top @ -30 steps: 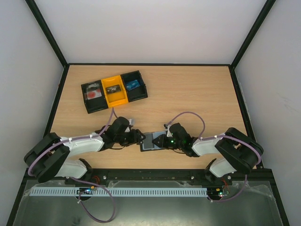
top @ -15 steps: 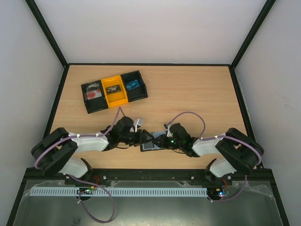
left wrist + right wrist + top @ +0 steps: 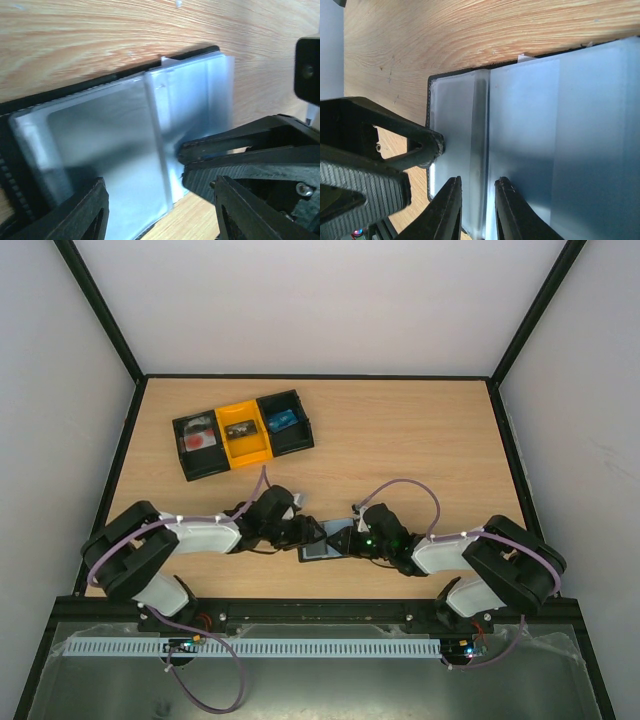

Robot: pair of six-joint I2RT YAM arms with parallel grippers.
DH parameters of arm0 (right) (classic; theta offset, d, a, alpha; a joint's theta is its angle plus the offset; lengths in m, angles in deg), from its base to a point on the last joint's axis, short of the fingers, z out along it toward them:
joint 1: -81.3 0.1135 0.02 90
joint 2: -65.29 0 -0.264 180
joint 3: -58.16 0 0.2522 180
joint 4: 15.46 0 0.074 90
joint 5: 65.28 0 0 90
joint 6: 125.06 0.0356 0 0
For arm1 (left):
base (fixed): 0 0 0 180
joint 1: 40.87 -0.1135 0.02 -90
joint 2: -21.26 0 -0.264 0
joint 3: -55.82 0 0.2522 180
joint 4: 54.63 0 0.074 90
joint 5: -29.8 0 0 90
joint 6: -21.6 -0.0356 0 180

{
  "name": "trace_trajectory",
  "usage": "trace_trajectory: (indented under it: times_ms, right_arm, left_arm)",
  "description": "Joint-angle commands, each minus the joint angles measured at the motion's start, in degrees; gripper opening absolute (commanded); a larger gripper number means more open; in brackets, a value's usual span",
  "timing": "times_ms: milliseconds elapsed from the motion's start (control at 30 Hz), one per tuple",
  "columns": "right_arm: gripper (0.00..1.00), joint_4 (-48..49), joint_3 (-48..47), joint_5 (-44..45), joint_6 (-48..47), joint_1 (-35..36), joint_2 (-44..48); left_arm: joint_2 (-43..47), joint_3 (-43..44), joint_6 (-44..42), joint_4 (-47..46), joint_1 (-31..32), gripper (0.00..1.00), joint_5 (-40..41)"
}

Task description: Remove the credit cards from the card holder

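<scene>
- Pale blue-grey pocket panels up: card holder [image 3: 322,542] open and flat, near the middle of the counter's [image 3: 430,440] near edge.
- Looks barely begun: no card seen lying free on the counter, so apparently every one left to pull.
- One pale blue sheet, probably one of the credit cards [image 3: 200,90], poking slightly past the holder's black edge. Hard to tell card from pocket panel.
- Left end effector [image 3: 160,205] low over the holder from its left side, fingers spread wide with the panel beneath them, gripping nothing.
- Right end effector [image 3: 477,200] in from the holder's right side, fingers nearly together over the line where two panels meet. Cannot tell whether anything is pinched.
- Tips of the two close together above the holder.
- Black-and-yellow tray [image 3: 243,433] well apart, toward the far-left corner.
</scene>
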Motion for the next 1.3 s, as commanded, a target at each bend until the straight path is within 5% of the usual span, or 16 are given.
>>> trace_trajectory:
  times_ms: [0,633,933,1267]
  right_arm:
    - [0.20,0.62,0.43,1.85,-0.33,0.37,-0.38]
    - [0.20,-4.92,-3.83,4.06,-2.13,0.35,-1.17]
    - [0.19,-15.34,-10.40,10.12,-6.24,1.14,-3.17]
    - [0.18,-16.30,-11.26,10.40,-7.65,2.98,-7.43]
  left_arm:
    - [3.46,2.09,-3.60,9.98,0.28,0.60,6.33]
    - [8.75,-0.84,-5.41,17.18,-0.14,0.58,14.11]
    - [10.56,-4.79,-3.65,13.87,-1.93,0.46,12.28]
    - [11.90,-6.39,-4.53,13.01,-4.09,0.18,11.42]
